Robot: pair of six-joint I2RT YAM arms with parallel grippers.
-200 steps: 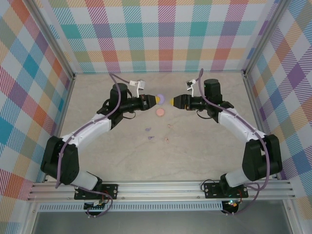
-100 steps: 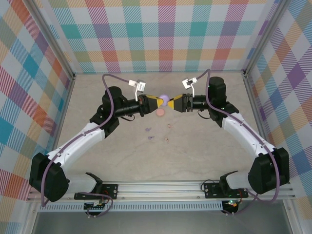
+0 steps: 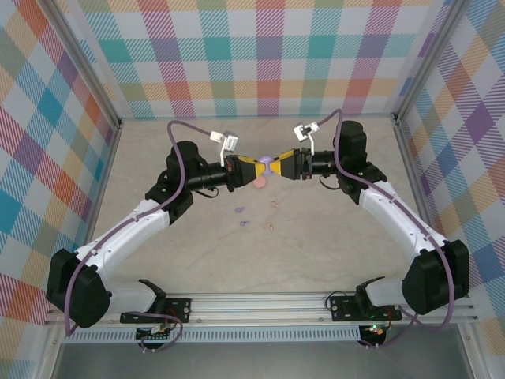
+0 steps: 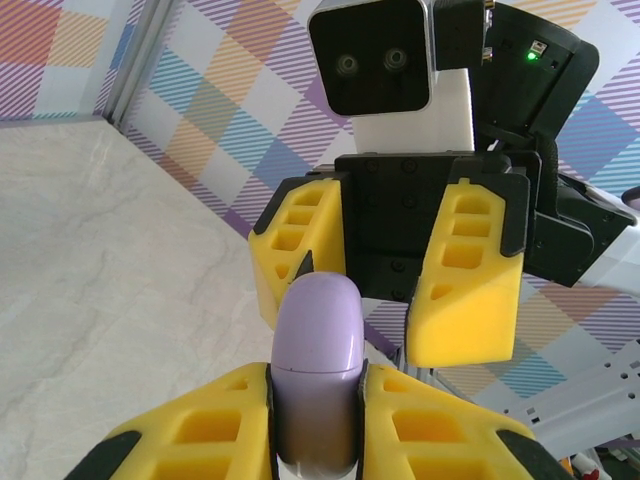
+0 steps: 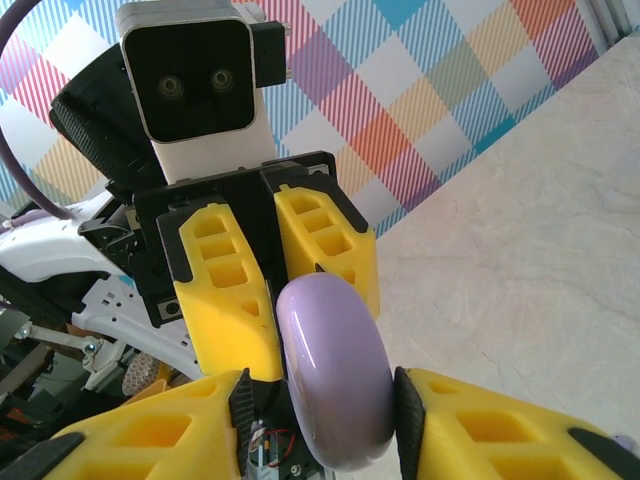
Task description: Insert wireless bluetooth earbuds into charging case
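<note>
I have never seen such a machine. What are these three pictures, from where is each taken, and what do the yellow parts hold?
These are two robot arms bolted to a table. One picture looks down from above. The other two come from a camera on each wrist: its own yellow claw is at the bottom, and the other arm's claw faces it. The left claw is shut on a purple case, above the table. The right claw has a finger on either side of that case; whether it grips it, I cannot tell. On the table lie a pink disc, two purple buds and two pale buds.
</note>
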